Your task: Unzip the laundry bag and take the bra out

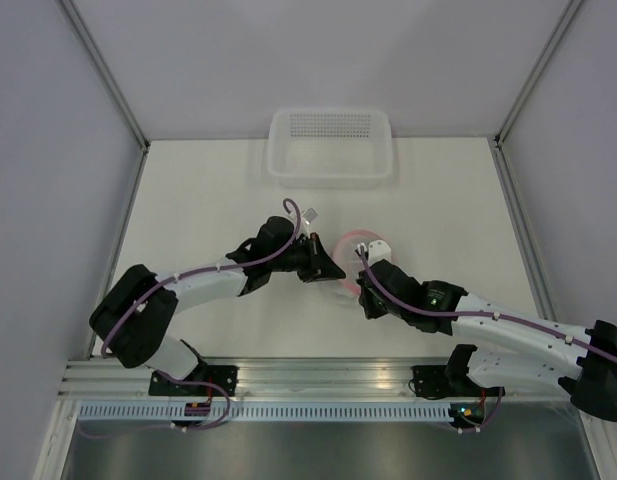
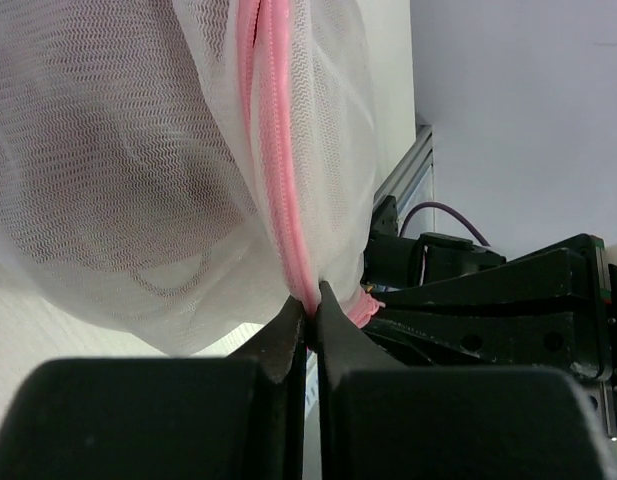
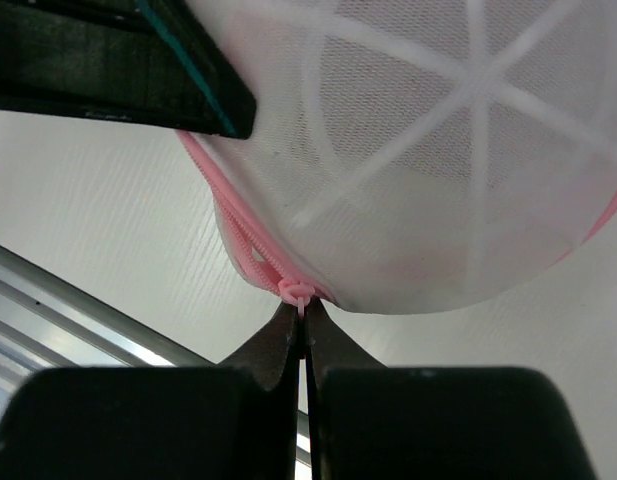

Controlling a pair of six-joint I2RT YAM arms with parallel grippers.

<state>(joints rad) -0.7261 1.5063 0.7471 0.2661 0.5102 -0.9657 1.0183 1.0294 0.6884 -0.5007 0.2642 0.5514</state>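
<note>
The laundry bag (image 1: 354,252), a small white mesh dome with pink zipper trim, sits mid-table between both arms. My left gripper (image 1: 333,268) is shut on the bag's pink zipper seam (image 2: 288,250), seen close in the left wrist view (image 2: 310,310). My right gripper (image 1: 366,292) is shut on the small pink zipper pull (image 3: 298,292), its tips in the right wrist view (image 3: 304,312) just under the bag (image 3: 428,150). The zipper (image 3: 250,248) looks open beside the pull. A pale shape shows dimly through the mesh (image 2: 128,180); the bra itself is not clearly visible.
A clear rectangular plastic basket (image 1: 331,148) stands at the back centre of the white table (image 1: 208,200). Grey walls enclose the table left, right and behind. An aluminium rail (image 1: 318,375) runs along the near edge by the arm bases.
</note>
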